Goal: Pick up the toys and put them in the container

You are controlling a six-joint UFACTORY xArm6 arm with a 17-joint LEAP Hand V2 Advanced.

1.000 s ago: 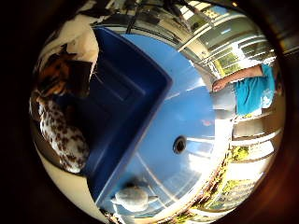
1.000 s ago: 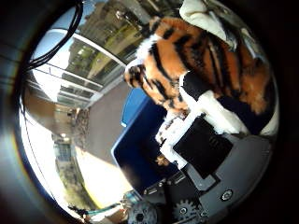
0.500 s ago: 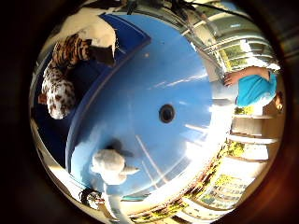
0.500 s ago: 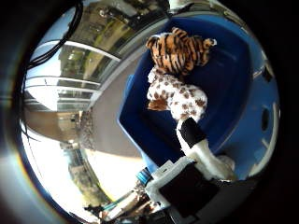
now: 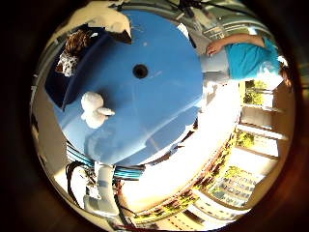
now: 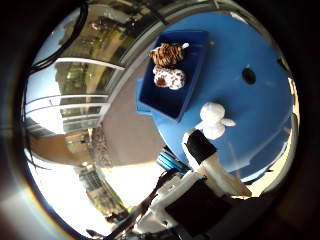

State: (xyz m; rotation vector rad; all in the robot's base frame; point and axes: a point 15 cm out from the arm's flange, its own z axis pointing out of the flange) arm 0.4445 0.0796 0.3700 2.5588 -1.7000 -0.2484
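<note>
A striped tiger toy (image 6: 167, 54) and a white toy with brown spots (image 6: 170, 78) lie side by side inside the dark blue container (image 6: 160, 111), which stands at the edge of a round blue table (image 6: 255, 120). A white plush toy (image 6: 214, 120) lies on the tabletop beside the container. My right hand (image 6: 207, 160) hovers high above the table, well clear of all the toys. Its white and black fingers reach out with nothing between them.
The table has a dark hole (image 5: 140, 71) at its centre, a short way from the white plush toy. The arm's white base (image 5: 104, 191) stands past the table's edge. Paved ground and railings surround the table.
One second ago the tiger toy filled the view close to the palm. Now it lies in the container beside the spotted toy, and the hand has pulled far up and away.
</note>
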